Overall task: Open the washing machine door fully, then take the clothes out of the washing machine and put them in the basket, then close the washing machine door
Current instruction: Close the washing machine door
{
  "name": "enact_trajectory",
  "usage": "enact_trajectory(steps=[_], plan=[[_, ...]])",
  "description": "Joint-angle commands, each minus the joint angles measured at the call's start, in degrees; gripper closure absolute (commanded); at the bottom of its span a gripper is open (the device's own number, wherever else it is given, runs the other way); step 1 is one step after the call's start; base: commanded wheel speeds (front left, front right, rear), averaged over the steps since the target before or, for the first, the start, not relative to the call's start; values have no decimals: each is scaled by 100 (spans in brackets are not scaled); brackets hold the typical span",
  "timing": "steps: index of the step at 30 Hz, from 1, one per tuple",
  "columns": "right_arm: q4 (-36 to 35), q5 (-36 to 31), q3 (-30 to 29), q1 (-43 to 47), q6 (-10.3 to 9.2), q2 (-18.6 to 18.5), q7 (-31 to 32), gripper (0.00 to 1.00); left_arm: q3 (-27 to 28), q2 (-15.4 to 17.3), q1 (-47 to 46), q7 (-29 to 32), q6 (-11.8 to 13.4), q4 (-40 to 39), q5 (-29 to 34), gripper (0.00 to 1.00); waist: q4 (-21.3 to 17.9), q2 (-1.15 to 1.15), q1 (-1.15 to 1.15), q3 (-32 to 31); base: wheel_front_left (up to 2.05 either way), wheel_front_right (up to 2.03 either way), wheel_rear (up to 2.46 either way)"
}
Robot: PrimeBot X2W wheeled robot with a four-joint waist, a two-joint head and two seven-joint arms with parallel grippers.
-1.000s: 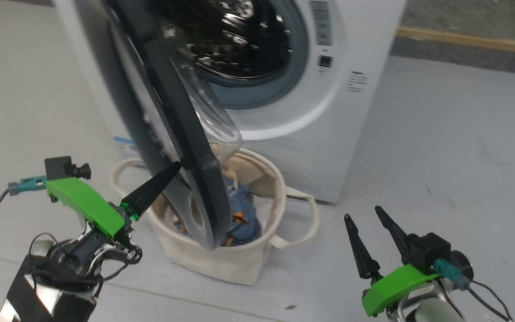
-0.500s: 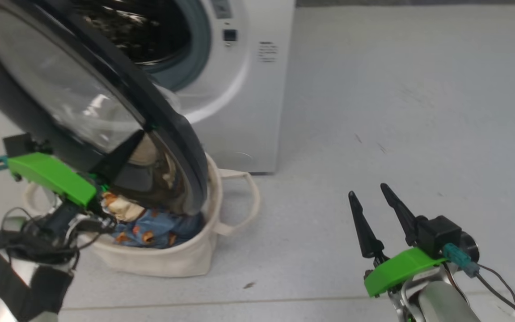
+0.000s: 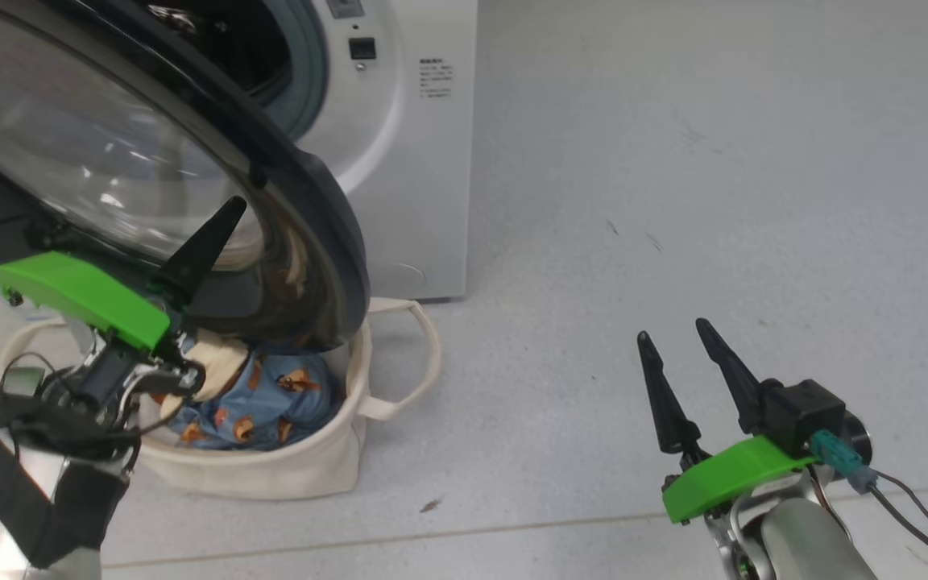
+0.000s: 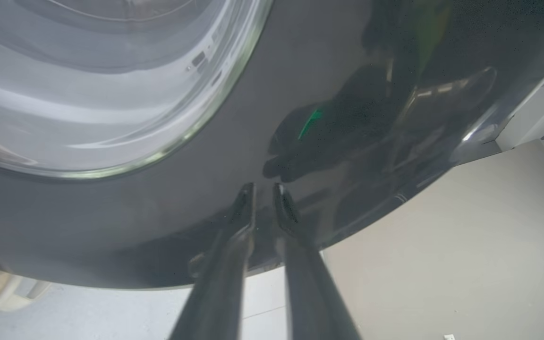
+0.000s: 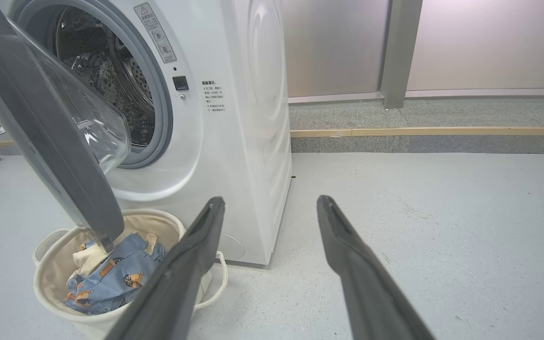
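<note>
The washing machine (image 3: 416, 161) (image 5: 234, 141) stands with its drum mouth (image 5: 102, 85) uncovered and bare metal inside. The washing machine door (image 3: 303, 185) (image 5: 50, 137) (image 4: 300, 71) hangs partly swung out over the basket (image 3: 271, 475) (image 5: 50, 302). Blue bear-print clothes (image 3: 271, 395) (image 5: 111, 278) lie in the basket. My left gripper (image 3: 230, 205) (image 4: 262, 187) points at the door's outer black rim, its fingertips a narrow gap apart with nothing between them. My right gripper (image 3: 672, 329) (image 5: 271, 200) hovers open and empty over the floor to the right.
Grey floor (image 3: 673, 161) stretches to the right of the machine. At the back, a raised kerb with a yellow strip (image 5: 432, 132) runs under a wall with a grey pillar (image 5: 397, 52).
The head camera has turned, shifting the whole picture. The door has swung round from edge-on, its outer face now towards me. My left fingers have parted slightly from shut. The right gripper stays open.
</note>
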Motion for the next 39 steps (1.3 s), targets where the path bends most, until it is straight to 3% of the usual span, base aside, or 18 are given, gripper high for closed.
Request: enact_trajectory(steps=[1, 10, 19, 26, 35, 39], plan=[[-174, -55, 84, -161, 43, 62, -72, 0, 134, 328, -100, -107, -41, -235, 152, 1, 86, 0, 0, -90, 0, 0, 0], [-132, -164, -84, 37, 43, 62, -72, 0, -691, 1108, 685, -1794, -41, -617, 1601, 0, 410, 0, 0, -630, 0, 0, 0], [-231, -205, -310, 304, 43, 62, -72, 0, -891, 1916, 1600, -3281, -28, -584, 2664, 0, 656, 0, 0, -935, 0, 0, 0], [-305, -181, -393, 455, 43, 62, -72, 0, -688, 2113, 2234, -3631, 165, -636, 2971, 0, 755, 0, 0, -1036, 0, 0, 0], [-325, -100, -380, 533, 43, 62, -72, 0, -48, 2172, 2981, -3751, 249, -693, 3181, 0, 815, 0, 0, -1091, 0, 0, 0], [-322, -82, -409, 535, 43, 62, -72, 0, 260, 2053, 3104, -3755, 225, -740, 3291, 0, 795, 0, 0, -1094, 0, 0, 0]])
